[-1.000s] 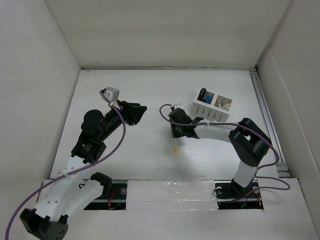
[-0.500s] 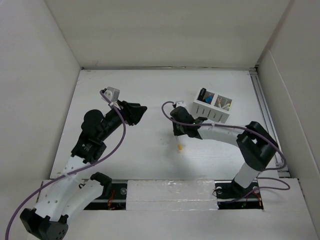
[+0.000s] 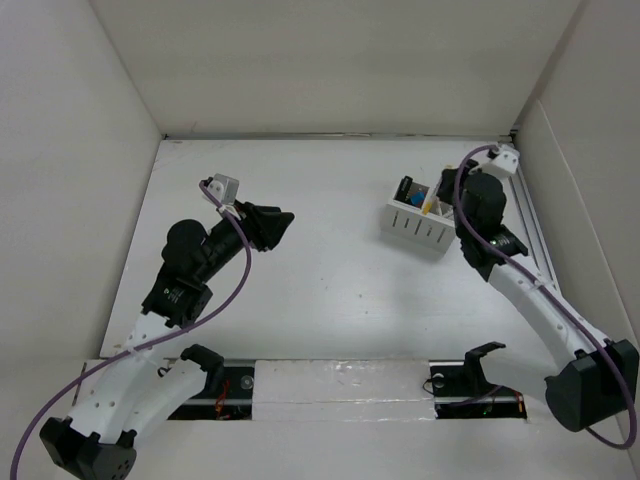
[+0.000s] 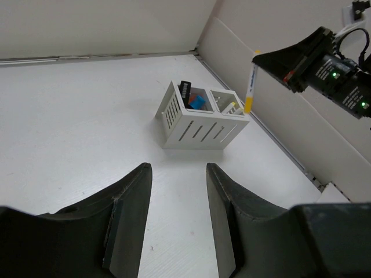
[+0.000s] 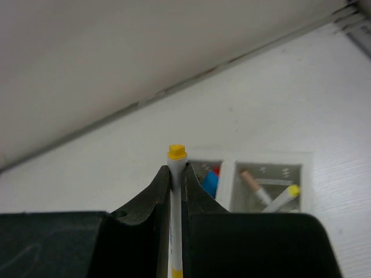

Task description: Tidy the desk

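White desk (image 3: 300,300): slotted organizer (image 4: 197,132) holds pens (image 5: 272,194), blue block (image 4: 198,101); right gripper (image 5: 177,169) pinches yellow-capped marker (image 4: 251,87) above it; left gripper (image 4: 177,174) parted.

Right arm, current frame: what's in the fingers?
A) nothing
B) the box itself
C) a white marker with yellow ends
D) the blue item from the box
C: the right wrist view shows the marker, white with a yellow cap, pinched between the right fingers, and the left wrist view shows it hanging just above the slotted box.
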Robot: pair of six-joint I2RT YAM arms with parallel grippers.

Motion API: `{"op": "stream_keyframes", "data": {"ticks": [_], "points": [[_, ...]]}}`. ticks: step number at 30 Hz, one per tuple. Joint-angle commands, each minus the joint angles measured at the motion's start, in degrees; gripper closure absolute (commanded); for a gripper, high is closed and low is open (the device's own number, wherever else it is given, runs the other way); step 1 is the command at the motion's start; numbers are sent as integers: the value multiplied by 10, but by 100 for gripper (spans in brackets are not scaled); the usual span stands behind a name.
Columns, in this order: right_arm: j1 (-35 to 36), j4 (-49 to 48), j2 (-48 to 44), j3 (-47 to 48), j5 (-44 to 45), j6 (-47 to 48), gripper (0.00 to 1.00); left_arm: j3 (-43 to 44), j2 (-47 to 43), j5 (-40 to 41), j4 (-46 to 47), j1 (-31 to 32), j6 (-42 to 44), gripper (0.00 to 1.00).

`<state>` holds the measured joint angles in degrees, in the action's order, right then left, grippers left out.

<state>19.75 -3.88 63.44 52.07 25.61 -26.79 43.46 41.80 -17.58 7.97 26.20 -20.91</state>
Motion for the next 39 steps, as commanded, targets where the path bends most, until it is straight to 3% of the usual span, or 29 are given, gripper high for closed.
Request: {"op": "stream_keyframes", "data": {"ticks": [1, 6, 14, 24, 34, 39], "points": [[-58, -63, 6, -10, 74, 1, 100, -2, -8, -1, 31, 2, -1, 61], [-112, -107, 43, -8, 98, -6, 100, -3, -9, -10, 35, 2, -3, 61], [-118, -155, 146, 19, 155, 44, 100, -3, -15, -3, 33, 2, -1, 61], [-41, -139, 203, 22, 229, 68, 95, -1, -12, -2, 30, 2, -1, 61], [2, -83, 182, 35, 253, 47, 39, -3, -16, -13, 35, 2, -4, 61], [34, -77, 111, 32, 215, 61, 28, -3, -15, -14, 35, 2, -4, 60]]}}
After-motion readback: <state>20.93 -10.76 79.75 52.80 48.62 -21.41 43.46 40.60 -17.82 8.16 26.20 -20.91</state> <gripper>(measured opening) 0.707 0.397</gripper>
